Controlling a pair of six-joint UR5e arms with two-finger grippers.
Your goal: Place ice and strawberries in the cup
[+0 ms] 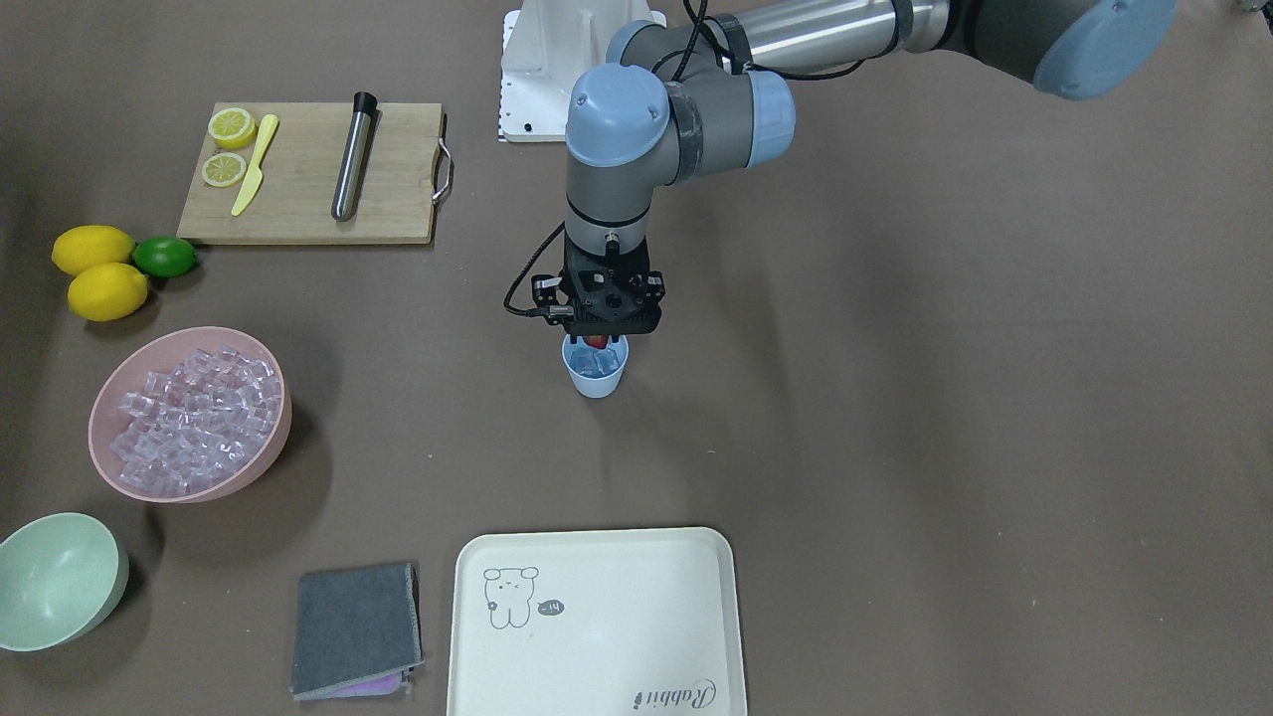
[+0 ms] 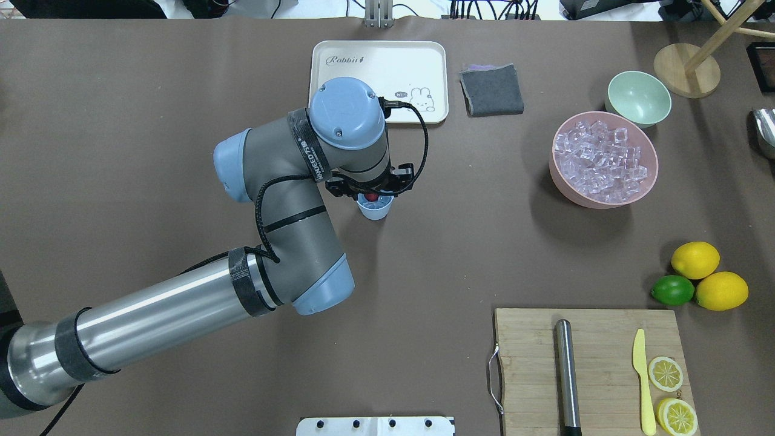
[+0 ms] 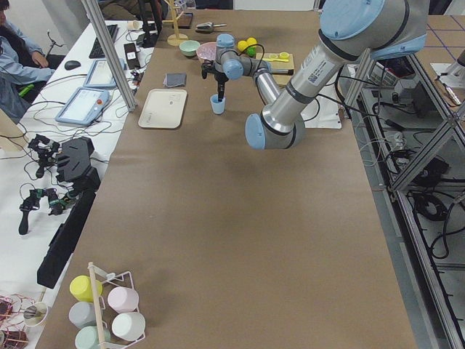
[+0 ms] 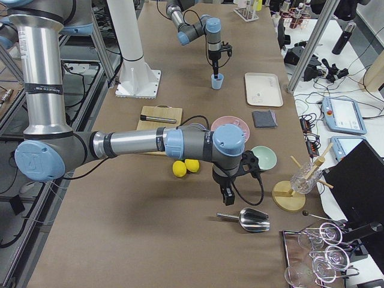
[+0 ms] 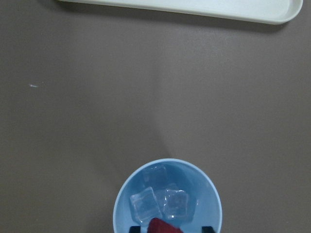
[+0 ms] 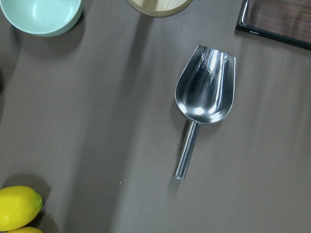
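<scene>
The left gripper hangs straight above the cup, fingers pointing down into its mouth. In the left wrist view its two black fingertips stand apart, one on each side of the strawberry, with a gap showing between the berry and at least one tip, so the gripper reads as open and not clamped on it. The strawberry sits between the tips at the cup's rim level. Directly beneath it, three cubes of ice lie on the cup's bottom. The cup stands upright on the brown surface under the gripper. The cream tray lies ahead of this gripper, on the side away from the robot. The pink bowl, heaped with more cubes, is well off to its right.

The right gripper hovers above the surface, with a metal scoop lying below it. I cannot tell whether its fingers are spread or together.
</scene>
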